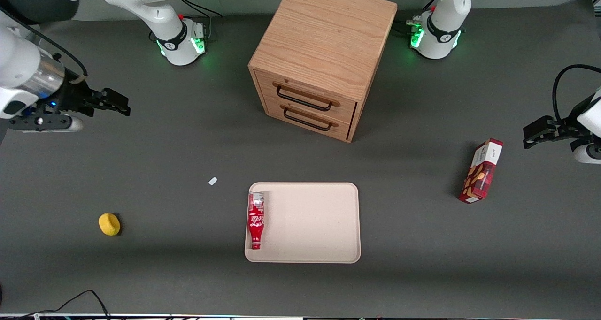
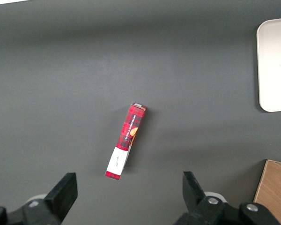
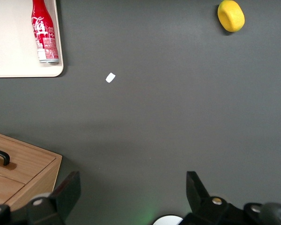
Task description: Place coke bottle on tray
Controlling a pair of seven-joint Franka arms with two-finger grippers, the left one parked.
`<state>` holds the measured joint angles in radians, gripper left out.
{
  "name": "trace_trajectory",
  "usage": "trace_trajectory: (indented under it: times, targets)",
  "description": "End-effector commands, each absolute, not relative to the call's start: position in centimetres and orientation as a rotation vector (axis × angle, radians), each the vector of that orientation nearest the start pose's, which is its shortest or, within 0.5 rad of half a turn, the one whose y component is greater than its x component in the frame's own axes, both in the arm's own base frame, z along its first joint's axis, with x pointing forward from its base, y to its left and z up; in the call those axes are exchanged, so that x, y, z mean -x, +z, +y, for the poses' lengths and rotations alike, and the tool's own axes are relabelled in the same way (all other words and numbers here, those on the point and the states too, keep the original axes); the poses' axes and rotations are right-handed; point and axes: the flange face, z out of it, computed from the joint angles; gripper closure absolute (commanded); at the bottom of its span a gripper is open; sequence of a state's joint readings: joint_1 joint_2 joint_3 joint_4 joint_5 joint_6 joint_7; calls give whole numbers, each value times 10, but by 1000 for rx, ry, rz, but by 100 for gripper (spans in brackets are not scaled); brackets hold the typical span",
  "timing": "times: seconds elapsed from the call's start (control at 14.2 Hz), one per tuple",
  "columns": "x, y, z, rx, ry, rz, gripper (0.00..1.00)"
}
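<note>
The coke bottle [image 1: 256,220] lies on its side on the pale beige tray [image 1: 314,224], along the tray's edge toward the working arm's end, cap pointing toward the front camera. It also shows in the right wrist view [image 3: 44,33] on the tray [image 3: 14,47]. My gripper [image 1: 119,102] is open and empty, raised above the table toward the working arm's end, well away from the tray and farther from the front camera than it. In the right wrist view the gripper [image 3: 133,192] has its fingers [image 3: 70,190] wide apart over bare table.
A wooden two-drawer cabinet [image 1: 319,57] stands farther from the front camera than the tray. A yellow object [image 1: 109,224] and a small white scrap [image 1: 212,181] lie toward the working arm's end. A red snack box [image 1: 481,171] lies toward the parked arm's end.
</note>
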<state>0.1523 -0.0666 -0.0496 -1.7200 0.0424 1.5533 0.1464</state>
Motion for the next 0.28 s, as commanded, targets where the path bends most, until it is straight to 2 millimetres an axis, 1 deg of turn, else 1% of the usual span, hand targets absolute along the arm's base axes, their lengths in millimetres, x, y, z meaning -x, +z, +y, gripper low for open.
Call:
trace_trajectory:
  times: [0.0,0.21]
  targets:
    - [-520,582,58,3075,154,38,0]
    - [-523,579,55,3083,162,26,0]
